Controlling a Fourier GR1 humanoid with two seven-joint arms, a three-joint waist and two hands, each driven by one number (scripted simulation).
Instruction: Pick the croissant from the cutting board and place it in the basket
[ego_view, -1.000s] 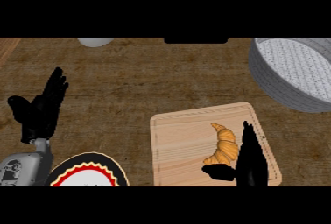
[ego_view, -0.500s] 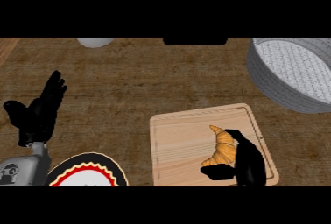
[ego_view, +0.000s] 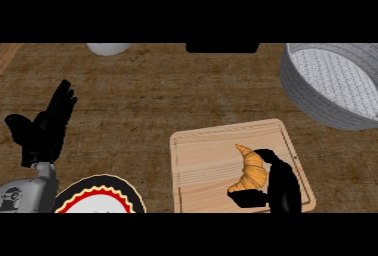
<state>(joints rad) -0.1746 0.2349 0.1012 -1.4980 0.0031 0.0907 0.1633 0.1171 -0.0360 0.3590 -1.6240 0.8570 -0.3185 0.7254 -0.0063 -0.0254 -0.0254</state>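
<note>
The croissant (ego_view: 251, 170) lies on the cutting board (ego_view: 214, 165), with the right hand (ego_view: 280, 187) resting against its lower end. The basket (ego_view: 325, 85) stands well apart. The left hand (ego_view: 44, 127) rests unclenched, fingers up.

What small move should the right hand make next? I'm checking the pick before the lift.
Probably close the fingers and thumb around the croissant. The right hand sits against its lower end on the cutting board, thumb beneath it, but the croissant still lies flat, far from the basket.
</note>
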